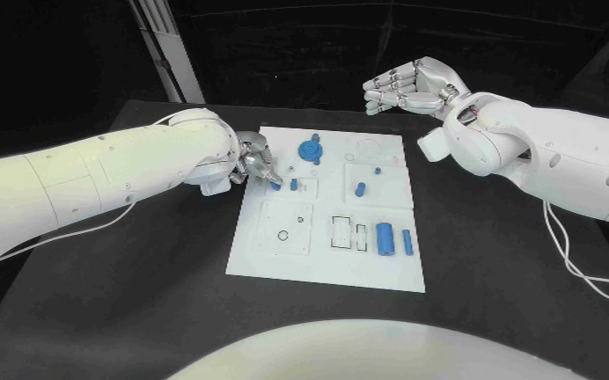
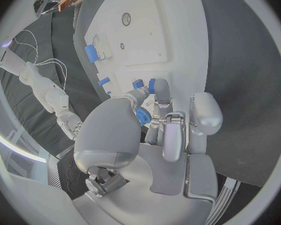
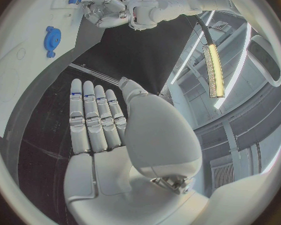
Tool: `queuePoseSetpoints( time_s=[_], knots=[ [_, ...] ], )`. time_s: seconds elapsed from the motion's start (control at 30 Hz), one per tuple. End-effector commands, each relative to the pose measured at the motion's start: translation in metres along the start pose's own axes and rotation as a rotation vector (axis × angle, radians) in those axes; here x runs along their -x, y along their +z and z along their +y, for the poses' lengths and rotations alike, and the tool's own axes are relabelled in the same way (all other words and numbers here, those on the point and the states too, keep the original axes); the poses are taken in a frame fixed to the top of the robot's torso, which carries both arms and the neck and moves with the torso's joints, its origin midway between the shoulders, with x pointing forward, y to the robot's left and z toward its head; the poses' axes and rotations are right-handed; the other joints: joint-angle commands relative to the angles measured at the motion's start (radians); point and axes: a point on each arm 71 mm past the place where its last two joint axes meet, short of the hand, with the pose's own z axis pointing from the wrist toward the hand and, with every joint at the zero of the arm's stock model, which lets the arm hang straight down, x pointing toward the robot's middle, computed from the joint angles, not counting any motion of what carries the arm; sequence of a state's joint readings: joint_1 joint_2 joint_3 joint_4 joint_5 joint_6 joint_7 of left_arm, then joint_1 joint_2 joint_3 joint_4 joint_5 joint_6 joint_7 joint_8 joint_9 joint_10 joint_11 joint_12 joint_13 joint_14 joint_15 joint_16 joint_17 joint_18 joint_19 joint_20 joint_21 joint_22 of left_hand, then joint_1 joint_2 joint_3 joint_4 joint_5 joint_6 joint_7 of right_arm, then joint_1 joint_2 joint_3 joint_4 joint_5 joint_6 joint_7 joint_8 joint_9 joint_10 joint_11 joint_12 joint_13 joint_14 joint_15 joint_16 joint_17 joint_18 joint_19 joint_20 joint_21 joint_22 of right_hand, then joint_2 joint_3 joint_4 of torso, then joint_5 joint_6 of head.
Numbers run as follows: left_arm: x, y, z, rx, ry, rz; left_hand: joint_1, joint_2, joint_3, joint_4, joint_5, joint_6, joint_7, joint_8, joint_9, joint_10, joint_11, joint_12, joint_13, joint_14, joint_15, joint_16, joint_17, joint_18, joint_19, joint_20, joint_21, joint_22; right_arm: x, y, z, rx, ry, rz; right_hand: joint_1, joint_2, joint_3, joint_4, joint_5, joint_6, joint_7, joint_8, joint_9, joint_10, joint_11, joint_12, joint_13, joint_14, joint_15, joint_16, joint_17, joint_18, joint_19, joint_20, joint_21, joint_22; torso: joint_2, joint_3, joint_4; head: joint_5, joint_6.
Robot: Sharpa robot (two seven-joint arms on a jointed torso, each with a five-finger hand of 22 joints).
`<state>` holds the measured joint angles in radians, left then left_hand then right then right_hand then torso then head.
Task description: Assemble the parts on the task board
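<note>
A: Where do things stand on the table (image 1: 152, 310)?

B: A white task board (image 1: 324, 257) lies in the middle of the black table. The left robot hand (image 1: 252, 164) sits at the board's left edge, fingers curled down over a small blue part (image 1: 275, 186). In the left wrist view, a small blue part (image 2: 142, 116) is pinched between its thumb and fingertips (image 2: 162, 91).

A: And the other one?

B: The right robot hand (image 1: 408, 85) hangs above the table beyond the board's far right corner, well apart from every part. Its fingers lie straight, side by side, holding nothing.

A: What else is on the board?

B: A round blue knob-like part (image 1: 311, 148) near the far edge, a short blue peg (image 1: 295, 184) just beside the left fingers, another blue piece (image 1: 361, 190) near the middle, and two blue cylinders (image 1: 385, 238) lying side by side near the right front.

A: What could go wrong?

B: The pinch looks shallow, so the part might tilt or slip out as it is pressed toward its seat. The fingers hide the seat from the head camera, so a misaligned push could jam the part. The neighbouring peg is close enough to be knocked by the other fingers, and a sideways push could shift the board itself.
</note>
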<state>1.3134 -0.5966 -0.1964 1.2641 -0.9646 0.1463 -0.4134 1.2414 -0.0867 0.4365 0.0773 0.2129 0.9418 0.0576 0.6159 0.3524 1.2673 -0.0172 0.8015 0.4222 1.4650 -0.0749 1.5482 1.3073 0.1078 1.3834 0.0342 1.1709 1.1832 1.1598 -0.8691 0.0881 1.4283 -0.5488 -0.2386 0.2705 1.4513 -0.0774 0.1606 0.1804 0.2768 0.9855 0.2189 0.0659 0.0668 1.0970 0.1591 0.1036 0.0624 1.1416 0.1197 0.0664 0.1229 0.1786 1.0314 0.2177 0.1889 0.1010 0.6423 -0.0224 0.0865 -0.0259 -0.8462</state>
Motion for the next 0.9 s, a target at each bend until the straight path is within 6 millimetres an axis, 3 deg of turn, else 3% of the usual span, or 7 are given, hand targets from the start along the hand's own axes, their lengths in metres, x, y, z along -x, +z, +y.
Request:
queuePoseSetpoints(
  time_s=[0.03, 0.33, 0.5, 0.9],
  knots=[
    [-0.002, -0.001, 0.002, 0.002, -0.005, -0.007, 0.001, -0.005, 0.138, -0.129, 0.009, 0.007, -0.004, 0.008, 0.001, 0.006, -0.006, 0.0, -0.001, 0.095, -0.005, 0.001, 0.212, -0.005, 0.003, -0.002, 0.003, 0.002, 0.0, 0.0, 0.002, 0.01, 0.005, 0.005, -0.002, 0.007, 0.001, -0.006, 0.004, -0.004, -0.002, -0.003, 0.0, -0.009, 0.0, -0.001, 0.0, -0.002, -0.003, 0.0, -0.001, 0.004, 0.003, 0.004, -0.005, -0.001, 0.0, -0.0003, 0.0005, 0.0, -0.001],
    [-0.002, -0.008, 0.0, -0.044, -0.044, -0.087, -0.01, -0.015, 0.152, -0.136, 0.029, 0.013, -0.006, 0.013, 0.002, 0.017, -0.009, 0.003, 0.001, 0.095, -0.007, 0.001, 0.213, -0.006, 0.007, -0.004, 0.008, 0.008, 0.0, 0.0, 0.002, 0.01, 0.005, 0.005, -0.006, 0.008, -0.001, -0.007, 0.004, -0.005, -0.001, -0.003, 0.0, -0.01, 0.0, 0.0, 0.0, -0.002, -0.003, 0.0, -0.004, 0.004, 0.005, 0.004, -0.008, -0.003, -0.001, -0.0006, 0.0017, 0.0, -0.003],
    [-0.001, -0.011, 0.0, -0.062, -0.065, -0.13, -0.011, -0.016, 0.153, -0.137, 0.03, 0.014, -0.007, 0.013, 0.002, 0.018, -0.01, 0.003, 0.001, 0.095, -0.008, 0.001, 0.213, -0.006, 0.007, -0.005, 0.008, 0.008, 0.0, 0.0, 0.002, 0.01, 0.005, 0.005, -0.006, 0.008, -0.001, -0.007, 0.004, -0.005, -0.001, -0.003, 0.0, -0.01, 0.0, 0.0, 0.0, -0.002, -0.003, 0.0, -0.004, 0.004, 0.005, 0.004, -0.008, -0.003, -0.002, 0.0007, 0.0017, 0.003, -0.003],
    [-0.008, -0.007, 0.005, -0.049, -0.076, -0.143, -0.012, -0.017, 0.154, -0.137, 0.032, 0.015, -0.007, 0.014, 0.002, 0.02, -0.01, 0.004, 0.002, 0.095, -0.008, 0.002, 0.213, -0.006, 0.008, -0.005, 0.009, 0.008, 0.0, 0.0, 0.001, 0.01, 0.004, 0.004, -0.006, 0.008, -0.001, -0.007, 0.004, -0.005, -0.001, -0.003, 0.0, -0.01, 0.0, 0.0, 0.0, -0.002, -0.003, 0.0, -0.004, 0.004, 0.005, 0.004, -0.008, -0.003, 0.0, 0.0, -0.0001, 0.004, -0.003]
  ],
)
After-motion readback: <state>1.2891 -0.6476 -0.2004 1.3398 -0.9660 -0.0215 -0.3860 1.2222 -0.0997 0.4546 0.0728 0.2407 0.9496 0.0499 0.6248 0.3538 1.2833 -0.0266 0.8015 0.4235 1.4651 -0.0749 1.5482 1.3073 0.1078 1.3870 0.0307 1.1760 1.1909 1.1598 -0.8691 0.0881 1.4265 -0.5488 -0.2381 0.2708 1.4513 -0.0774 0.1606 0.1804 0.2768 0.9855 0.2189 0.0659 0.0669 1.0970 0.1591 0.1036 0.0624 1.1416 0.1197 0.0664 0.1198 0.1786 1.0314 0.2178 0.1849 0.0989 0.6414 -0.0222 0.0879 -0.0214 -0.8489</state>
